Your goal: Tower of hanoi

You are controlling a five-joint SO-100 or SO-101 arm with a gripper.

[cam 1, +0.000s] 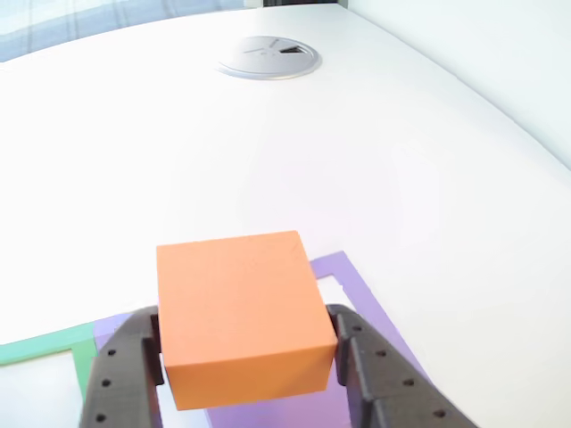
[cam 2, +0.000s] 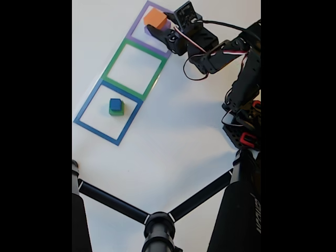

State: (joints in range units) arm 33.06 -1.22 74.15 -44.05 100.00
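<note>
An orange block (cam 1: 241, 312) sits between my gripper's (cam 1: 245, 328) two black fingers (cam 1: 125, 366), which press on its left and right sides. Under it shows a wider purple block (cam 1: 277, 412), inside the flat purple square outline (cam 1: 357, 285). In the fixed view the orange block (cam 2: 155, 19) is at the top, in the purple outline (cam 2: 137, 32), with the gripper (cam 2: 158, 24) around it. A blue cube (cam 2: 115, 103) rests on a green block (cam 2: 117, 111) inside the blue outline (cam 2: 87, 101).
The green outline (cam 2: 135, 68) lies between the purple and blue ones, with nothing in it. A round grey cable grommet (cam 1: 269, 58) is set in the white table further off. Black tripod legs (cam 2: 157, 226) cross the bottom of the fixed view; the arm's base (cam 2: 244, 131) stands at the right.
</note>
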